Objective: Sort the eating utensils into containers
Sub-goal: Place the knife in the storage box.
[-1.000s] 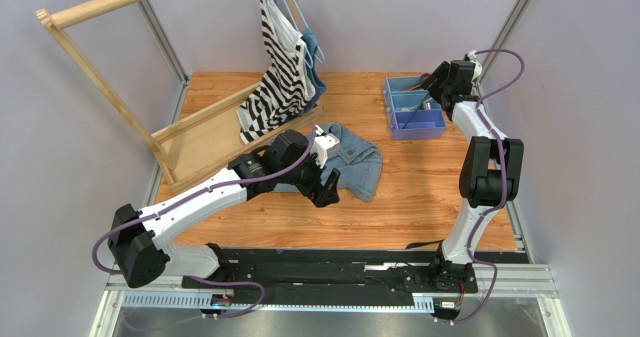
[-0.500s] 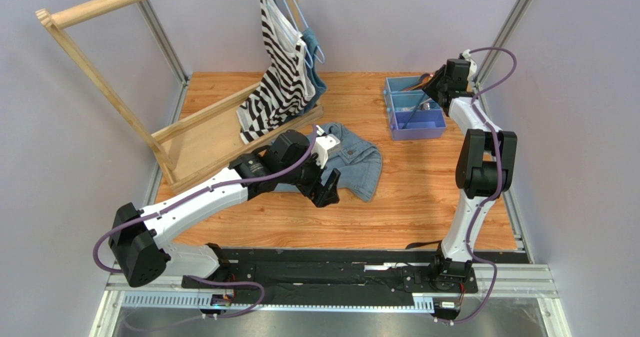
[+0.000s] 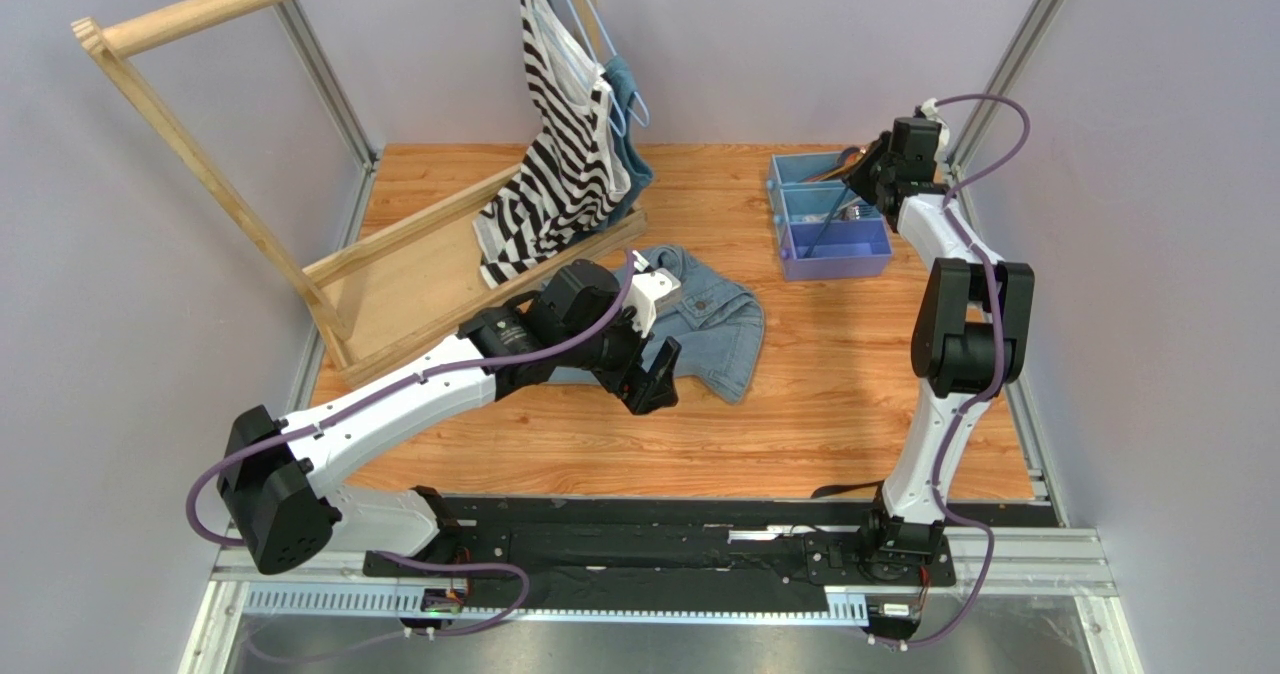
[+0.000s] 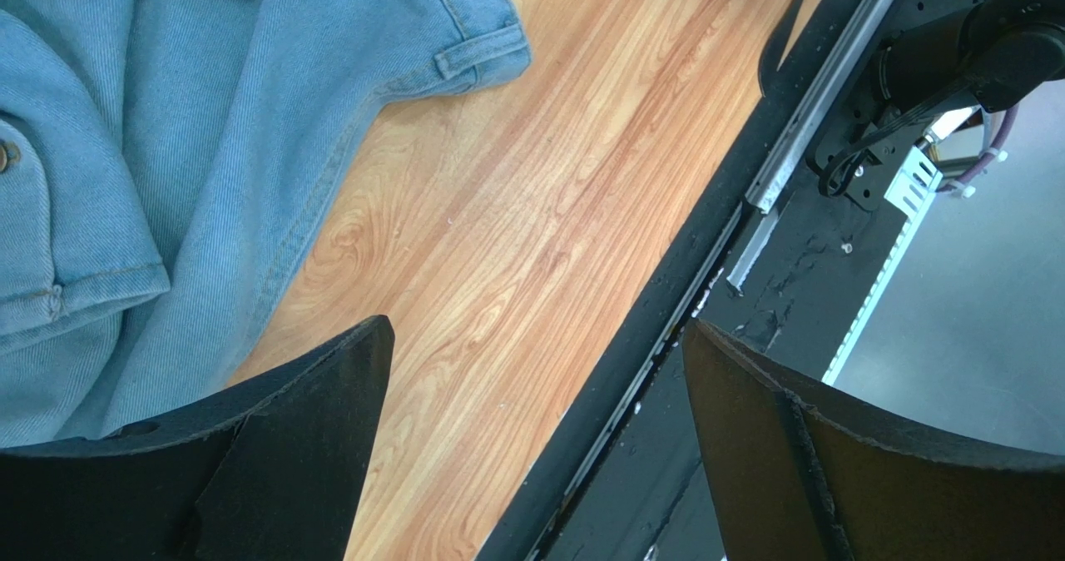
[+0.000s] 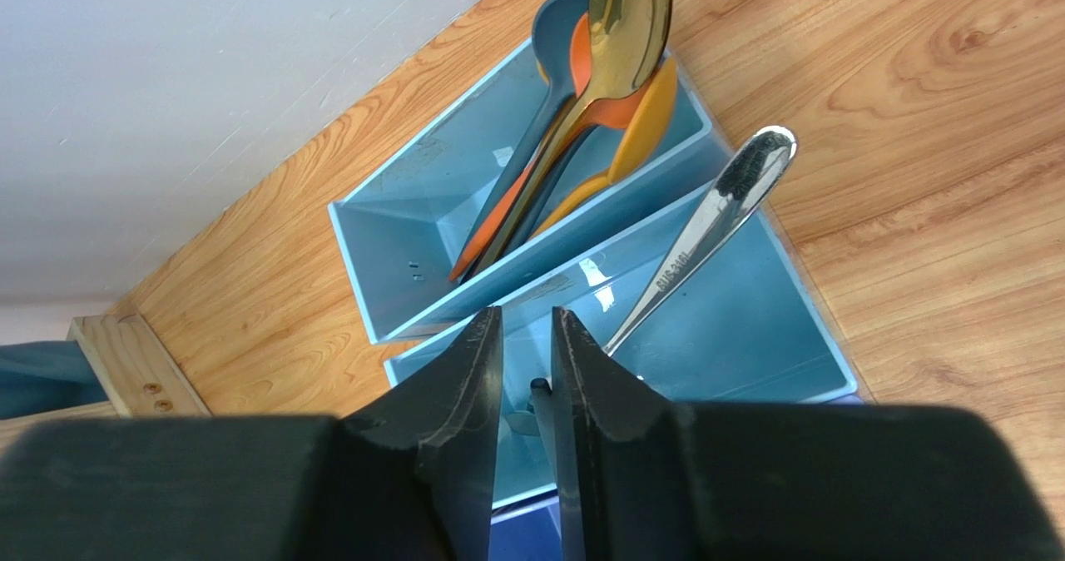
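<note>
Field notes, right side. The right gripper (image 5: 528, 321) hung over the light blue tray (image 5: 431, 199), which sat at about 1 o'clock on the wooden table (image 3: 842, 374), close to the far right corner. Its two fingers (image 5: 469, 374) stood nearly together with only a thin slit between them. A slim dark piece (image 5: 539, 401) showed in that slit. I could not tell whether the claw was clamped on it or merely beside it.

Tray contents, seen from the right wrist:
- Far compartment: a gold spoon (image 5: 625, 12) on top, an orange spoon (image 5: 584, 68) and a yellow spoon (image 5: 646, 118) under it, and a blue spoon (image 5: 556, 24) at their left. All bowls pointed toward 1 o'clock and stuck out past the end wall.
- Middle compartment: one silver utensil (image 5: 713, 205), leaning, with its rounded handle end up over the rim at 1 o'clock. Small stamped lettering ran along the handle, too fine to read.
- Third compartment: mostly hidden behind the fingers.

I saw no brand or label on the tray itself.

Left side. The left gripper (image 4: 535, 336) was well above bare table near the middle, claw spread wide with nothing between the fingers. A denim garment (image 4: 163, 149) lay crumpled at 10 o'clock in its wrist view. The black base rail (image 4: 775, 212) ran past at 3 o'clock in that view.

At 11 o'clock on the table stood a wooden rack (image 3: 196, 149) with a striped garment (image 3: 564, 134) hanging from it.
</note>
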Robot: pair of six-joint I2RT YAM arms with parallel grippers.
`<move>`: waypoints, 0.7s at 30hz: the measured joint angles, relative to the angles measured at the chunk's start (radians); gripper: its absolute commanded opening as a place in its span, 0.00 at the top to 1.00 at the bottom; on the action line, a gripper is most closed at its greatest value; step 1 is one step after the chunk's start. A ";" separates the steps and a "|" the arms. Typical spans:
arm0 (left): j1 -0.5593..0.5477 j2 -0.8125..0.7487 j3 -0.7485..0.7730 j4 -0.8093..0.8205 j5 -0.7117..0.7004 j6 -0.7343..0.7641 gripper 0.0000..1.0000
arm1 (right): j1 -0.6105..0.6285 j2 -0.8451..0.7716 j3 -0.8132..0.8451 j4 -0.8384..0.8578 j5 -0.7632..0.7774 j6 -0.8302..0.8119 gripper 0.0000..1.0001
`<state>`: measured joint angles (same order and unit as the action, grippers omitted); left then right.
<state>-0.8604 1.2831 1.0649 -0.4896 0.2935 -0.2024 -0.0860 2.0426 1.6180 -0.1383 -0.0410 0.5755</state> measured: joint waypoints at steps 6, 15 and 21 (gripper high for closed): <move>0.000 0.000 0.000 0.000 -0.004 0.000 0.06 | 0.000 0.000 -0.003 0.001 -0.025 0.000 0.69; 0.000 0.000 0.000 0.000 -0.003 0.000 0.06 | 0.001 -0.002 -0.053 0.007 -0.038 0.004 0.93; 0.000 0.000 0.000 0.000 -0.004 0.000 0.06 | 0.000 -0.048 -0.132 0.031 -0.012 0.008 1.00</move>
<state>-0.8604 1.2831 1.0649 -0.4900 0.2897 -0.2020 -0.0856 1.9949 1.4864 -0.1078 -0.0532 0.5838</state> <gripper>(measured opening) 0.941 0.064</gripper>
